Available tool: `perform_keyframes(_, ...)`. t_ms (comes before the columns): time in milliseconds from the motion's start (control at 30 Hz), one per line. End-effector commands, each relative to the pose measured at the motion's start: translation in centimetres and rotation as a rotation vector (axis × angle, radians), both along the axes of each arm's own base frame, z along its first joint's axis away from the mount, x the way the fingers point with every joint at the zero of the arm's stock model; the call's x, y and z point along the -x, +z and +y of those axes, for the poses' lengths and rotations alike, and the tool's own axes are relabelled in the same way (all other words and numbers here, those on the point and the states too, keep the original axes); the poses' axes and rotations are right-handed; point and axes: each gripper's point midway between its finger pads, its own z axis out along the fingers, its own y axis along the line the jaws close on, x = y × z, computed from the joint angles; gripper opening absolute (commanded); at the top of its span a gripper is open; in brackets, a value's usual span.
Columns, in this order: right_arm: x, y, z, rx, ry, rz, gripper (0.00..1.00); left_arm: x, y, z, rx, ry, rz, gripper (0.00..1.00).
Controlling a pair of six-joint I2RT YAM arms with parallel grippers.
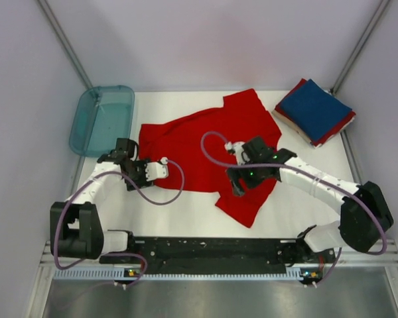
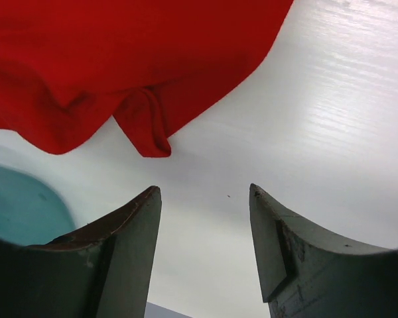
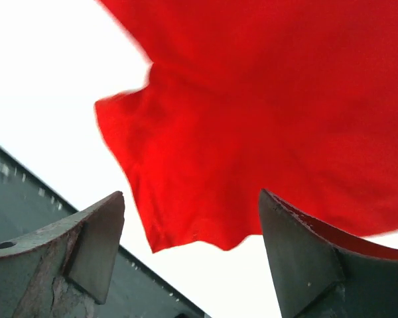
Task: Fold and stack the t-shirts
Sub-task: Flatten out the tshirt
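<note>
A red t-shirt [image 1: 199, 142] lies unfolded and rumpled in the middle of the white counter [image 1: 186, 212]. One tip reaches toward 1 o'clock and another flap trails toward 5 o'clock.

The left gripper [image 1: 127, 160] sits at the shirt's 9 o'clock side, just beside its edge. Its jaws stand fairly wide apart with nothing between them. In the left wrist view the left gripper [image 2: 204, 192] is over bare counter, and the shirt's [image 2: 119, 59] edge lies at its 12 o'clock. A small folded tab of cloth hangs toward the fingers without touching them.

The right gripper [image 1: 237, 184] is over the shirt's 5 o'clock flap, its jaws spread wide and empty. In the right wrist view the right gripper [image 3: 191, 199] has the cloth [image 3: 265, 112] filling the space from 10 to 3 o'clock. A wavy hem passes between the fingers, but neither pad pinches it.

At 2 o'clock on the counter, well apart from both grippers, a navy t-shirt [image 1: 315, 106] lies folded on top of folded red t-shirts [image 1: 336, 134]. A teal tray [image 1: 86, 136] sits at 10 o'clock, near the left gripper.
</note>
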Motion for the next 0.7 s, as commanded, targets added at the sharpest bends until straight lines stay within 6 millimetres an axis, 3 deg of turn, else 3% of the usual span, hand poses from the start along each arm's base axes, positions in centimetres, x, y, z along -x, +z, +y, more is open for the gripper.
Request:
perform_keyframes(0, 5.2, -0.9, 3.0, 0.040, 0.393, -0.037, 0.81, -3.5, 0.1, 0.1, 0.008, -0.071, -0.114, 0.61)
perform_keyframes(167, 8.4, -5.0, 3.0, 0.202, 0.655, -0.013, 0.82, -4.5, -1.8, 1.4, 0.003, 0.000, -0.040, 0.62)
perform_keyframes(367, 10.3, -9.7, 1.4, 0.401, 0.720, 0.132, 0.81, -4.4, -3.4, 1.1, 0.035, 0.046, 0.018, 0.65)
perform_keyframes(433, 10.0, -10.4, 0.6, 0.468, 0.710, 0.158, 0.67, -4.5, -3.8, 1.1, 0.039, 0.079, 0.030, 0.65)
perform_keyframes(500, 9.9, -10.5, 0.3, 0.485, 0.707, 0.157, 0.34, -5.2, -4.1, 1.6, 0.027, 0.123, 0.010, 0.65)
perform_keyframes(600, 9.0, -9.3, 0.5, 0.476, 0.700, 0.098, 0.06, -6.1, -4.4, 1.6, 0.037, 0.171, 0.005, 0.66)
perform_keyframes(667, 7.8, -8.0, 0.4, 0.481, 0.666, 0.034, 0.00, -6.5, -4.6, 1.5, 0.052, 0.208, 0.013, 0.66)
